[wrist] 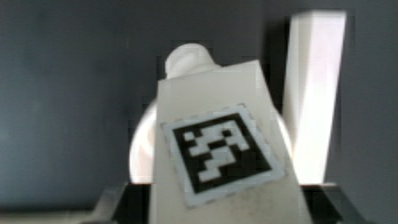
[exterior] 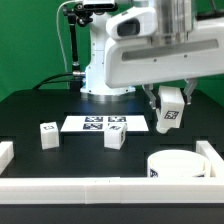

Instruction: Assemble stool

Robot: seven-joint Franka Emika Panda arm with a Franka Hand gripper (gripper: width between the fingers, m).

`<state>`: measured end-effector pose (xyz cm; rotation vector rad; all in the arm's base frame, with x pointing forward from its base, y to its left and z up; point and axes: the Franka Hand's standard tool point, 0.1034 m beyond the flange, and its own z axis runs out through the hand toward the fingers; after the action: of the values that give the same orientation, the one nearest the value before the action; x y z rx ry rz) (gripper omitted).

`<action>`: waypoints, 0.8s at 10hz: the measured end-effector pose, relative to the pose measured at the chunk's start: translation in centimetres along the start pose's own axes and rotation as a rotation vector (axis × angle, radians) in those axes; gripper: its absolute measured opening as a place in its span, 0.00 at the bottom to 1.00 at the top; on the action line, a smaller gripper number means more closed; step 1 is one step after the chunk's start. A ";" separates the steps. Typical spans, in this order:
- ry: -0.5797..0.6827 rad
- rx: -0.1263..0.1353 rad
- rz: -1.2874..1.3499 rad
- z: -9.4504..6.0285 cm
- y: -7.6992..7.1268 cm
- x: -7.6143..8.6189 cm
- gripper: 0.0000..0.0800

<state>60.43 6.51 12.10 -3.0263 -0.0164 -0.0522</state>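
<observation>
Stool leg, exterior view: hangs clear of the black table, clamped in the gripper, jaws closed to the leg's width, tag face outward. Stands roughly upright on its long axis, tipped a little. Hovers above the round seat, which lies flat on the exterior view's right, tucked into the corner of the border rails and a touch nearer the camera. Leaves spare leg and second spare leg loose beside the marker board, well apart from the claw, toward the exterior view's left.

Wrist view: fills mid-frame as a pale block, tag large and sharp, long axis running straight away from the lens. Shows a curved white edge behind the block, probably the seat's rim, plus a bright strip, likely a rail. Puts the seat almost directly beneath the held part, by this reading. Calls, most likely, for a short descent with the leg's axis kept square to the disc. Hides any socket.
</observation>
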 end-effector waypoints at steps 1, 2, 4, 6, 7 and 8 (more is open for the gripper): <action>0.081 -0.008 -0.001 0.3 0.1 -0.1 0.41; 0.146 -0.014 -0.002 0.5 0.2 0.0 0.41; 0.221 -0.016 -0.006 0.3 0.0 0.5 0.41; 0.242 -0.003 -0.001 -0.4 -1.4 1.6 0.41; 0.240 -0.004 -0.010 -0.3 -1.4 1.6 0.41; 0.240 -0.004 -0.009 -0.3 -1.3 1.6 0.41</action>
<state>61.96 7.83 12.57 -3.0020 -0.0093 -0.4155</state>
